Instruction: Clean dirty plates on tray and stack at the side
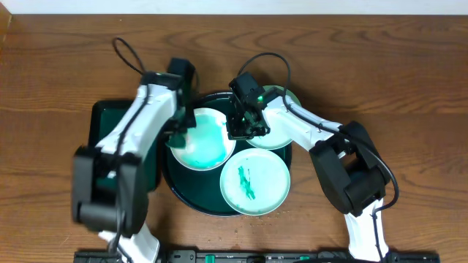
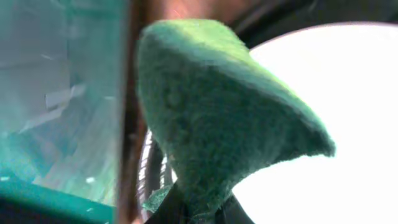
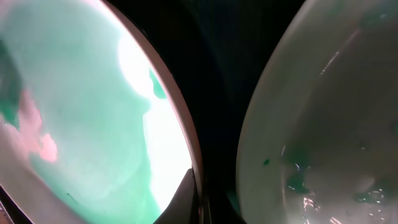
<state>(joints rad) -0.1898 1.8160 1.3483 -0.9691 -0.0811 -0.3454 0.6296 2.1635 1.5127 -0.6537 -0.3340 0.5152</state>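
1. Scouring pad [image 2: 217, 112], green and folded, fills the left wrist view. The left tool [image 1: 178, 130] is closed on its lower edge. Risk: with so shallow a pinch, wiping drag may peel the pad out.
2. White plate [image 1: 203, 139] lies in the left part of the round tray [image 1: 175, 191], coated with a teal wash. The pad is at its left rim. Risk: pressure at the rim may tip the plate.
3. Right tool [image 1: 246, 130] is at the white plate's right rim; whether it clamps the rim cannot be told. Risk: an unheld plate may slide into the rear turquoise plate [image 1: 281, 117] just beside it.
4. Front turquoise plate [image 1: 254, 183] carries teal smears. Risk: wash pushed off the white plate may spread over the tray.
5. Both tools work close together. Risk: collision during wiping strokes.
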